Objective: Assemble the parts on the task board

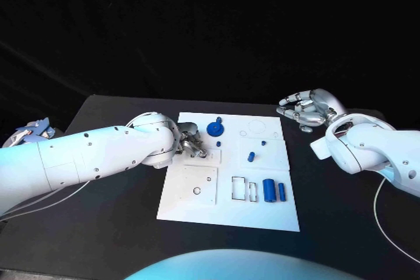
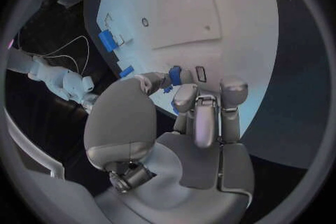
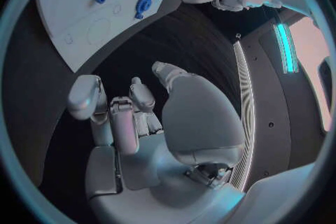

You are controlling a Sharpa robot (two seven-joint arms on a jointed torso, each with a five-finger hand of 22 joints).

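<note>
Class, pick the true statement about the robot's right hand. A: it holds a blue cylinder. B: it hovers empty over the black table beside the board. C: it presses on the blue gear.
B: the right hand hangs empty, fingers curled, over the black table off the task board.

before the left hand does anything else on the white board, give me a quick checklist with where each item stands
1. Left hand over the white task board: ok.
2. Small blue part at the left fingertips: ok; firmly pinched: cannot tell.
3. Right hand off the board, holding nothing: ok.
4. Blue round disc part clear of the left hand: ok.
5. Two blue cylinder parts lying untouched near the board's edge: ok.
</note>
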